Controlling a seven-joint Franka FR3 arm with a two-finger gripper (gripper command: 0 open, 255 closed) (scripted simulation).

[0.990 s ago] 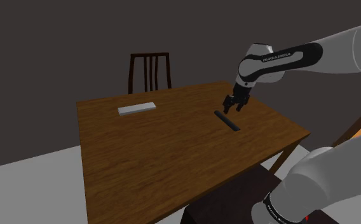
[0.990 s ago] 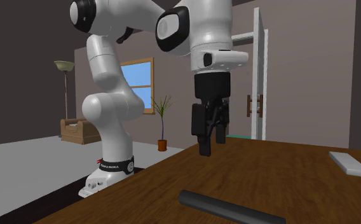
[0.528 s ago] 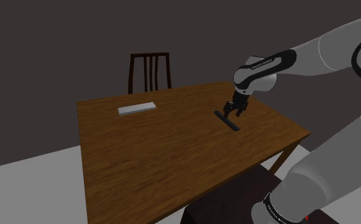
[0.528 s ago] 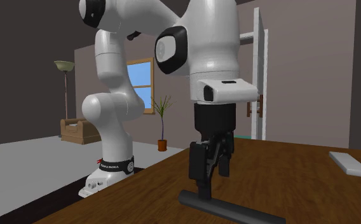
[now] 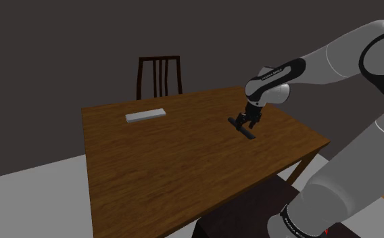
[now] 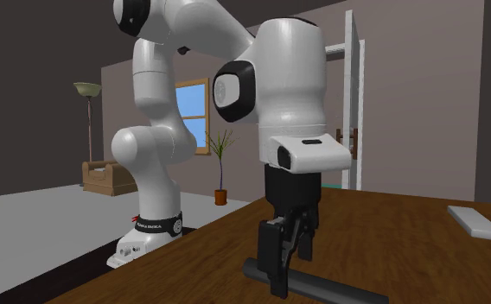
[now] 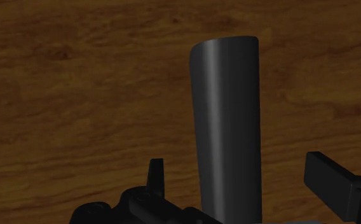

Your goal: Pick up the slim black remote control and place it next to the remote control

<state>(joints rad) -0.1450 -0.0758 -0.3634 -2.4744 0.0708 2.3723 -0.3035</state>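
Note:
The slim black remote [image 5: 245, 129] lies flat on the wooden table [image 5: 163, 162], toward the shoulder view's right. My gripper [image 5: 244, 122] has come down over its far end and stands open, one finger on each side. In the wrist view the black remote [image 7: 227, 121] runs between the two fingers [image 7: 328, 181] with a gap on each side, so it is not clasped. The second exterior view has the gripper [image 6: 289, 259] low over the dark remote [image 6: 330, 288]. A pale grey remote [image 5: 146, 115] lies near the table's far side, well apart; it is also seen as the grey remote [image 6: 477, 222].
A dark wooden chair [image 5: 159, 76] stands behind the table's far edge. My stand [image 5: 251, 216] sits by the near right table corner. The second exterior view has a floor lamp [image 6: 86, 91], a potted plant [image 6: 221, 164] and a white door [image 6: 353, 112] behind me.
My gripper has dropped from above the table down to the black remote's end, its open fingers now straddling it. Both remotes stay where they were.

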